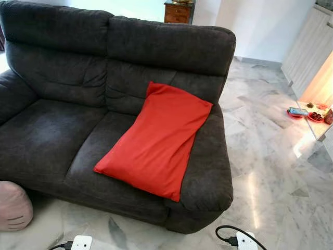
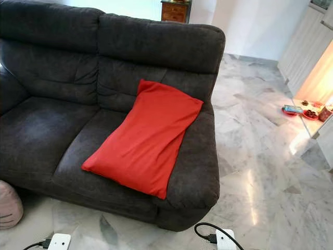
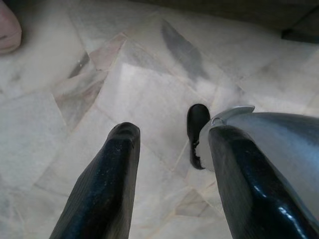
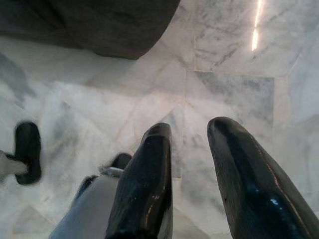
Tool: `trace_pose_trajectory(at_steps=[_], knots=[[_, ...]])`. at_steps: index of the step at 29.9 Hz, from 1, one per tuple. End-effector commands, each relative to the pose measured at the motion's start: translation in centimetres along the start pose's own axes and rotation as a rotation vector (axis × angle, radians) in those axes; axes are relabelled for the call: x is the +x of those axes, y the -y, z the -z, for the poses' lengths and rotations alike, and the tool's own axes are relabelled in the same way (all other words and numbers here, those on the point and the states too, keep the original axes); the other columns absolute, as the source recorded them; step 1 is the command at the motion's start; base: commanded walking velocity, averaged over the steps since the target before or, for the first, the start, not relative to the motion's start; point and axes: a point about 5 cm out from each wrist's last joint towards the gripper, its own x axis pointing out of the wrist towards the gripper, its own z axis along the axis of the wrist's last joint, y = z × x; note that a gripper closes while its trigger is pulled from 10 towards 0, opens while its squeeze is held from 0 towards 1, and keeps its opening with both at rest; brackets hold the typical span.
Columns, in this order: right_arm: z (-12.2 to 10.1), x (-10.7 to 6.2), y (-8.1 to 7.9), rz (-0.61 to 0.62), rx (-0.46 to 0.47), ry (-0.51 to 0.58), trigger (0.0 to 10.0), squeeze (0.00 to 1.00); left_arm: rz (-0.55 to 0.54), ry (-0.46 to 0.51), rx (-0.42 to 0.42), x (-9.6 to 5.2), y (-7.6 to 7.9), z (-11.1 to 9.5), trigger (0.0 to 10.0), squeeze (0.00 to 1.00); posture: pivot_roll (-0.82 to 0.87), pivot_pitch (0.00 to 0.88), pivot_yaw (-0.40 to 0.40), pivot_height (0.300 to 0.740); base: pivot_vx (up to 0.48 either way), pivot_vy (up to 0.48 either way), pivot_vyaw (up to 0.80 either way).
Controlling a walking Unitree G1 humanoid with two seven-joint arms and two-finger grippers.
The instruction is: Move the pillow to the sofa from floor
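Both claws hang released over the marble floor [image 3: 60,124], left claw [image 3: 172,144] and right claw [image 4: 192,137] grasping nothing. Up ahead of them the red pillow [image 1: 156,138] leans on the sofa [image 1: 57,130] backrest, so I'd guess the job's done.

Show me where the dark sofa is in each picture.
Left eye view: sofa fills left and middle.
Right eye view: same, further left.
Left wrist view: dark strip beyond the left hand, probably its base.
Right wrist view: rounded corner beyond the right hand.
Shared: marble floor.
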Motion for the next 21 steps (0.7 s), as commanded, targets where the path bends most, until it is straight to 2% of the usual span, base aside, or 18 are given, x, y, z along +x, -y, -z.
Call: trace_pose_trajectory(at_steps=[1,3,5,18,21], knots=[[-1.17,0.14,0.02,-0.006,-0.018,0.038,10.0,0.00,0.007,-0.023,0.011,-0.20,0.13,0.79,10.0,0.00,0.13,0.000,-0.108,0.740,0.000,0.259,0.80],[-1.18,0.14,-0.04,-0.012,0.001,0.037,10.0,0.00,0.008,-0.022,0.011,-0.19,0.18,0.75,10.0,0.00,0.13,0.000,-0.108,0.740,0.000,0.268,0.80],[-1.16,0.15,-0.10,-0.019,0.019,0.036,10.0,0.00,0.008,-0.021,0.011,-0.18,0.23,0.73,10.0,0.00,0.13,0.000,-0.110,0.740,0.000,0.277,0.00],[-0.90,0.14,-0.33,-0.018,-0.015,0.025,10.0,0.00,0.005,-0.022,0.001,-0.16,0.27,0.69,10.0,0.00,0.13,0.000,-0.111,0.740,0.000,0.301,0.00],[-0.87,0.15,-0.47,-0.021,-0.016,0.022,10.0,0.00,0.006,-0.021,0.000,-0.15,0.30,0.65,10.0,0.00,0.13,0.000,-0.110,0.740,0.000,0.316,0.59]])
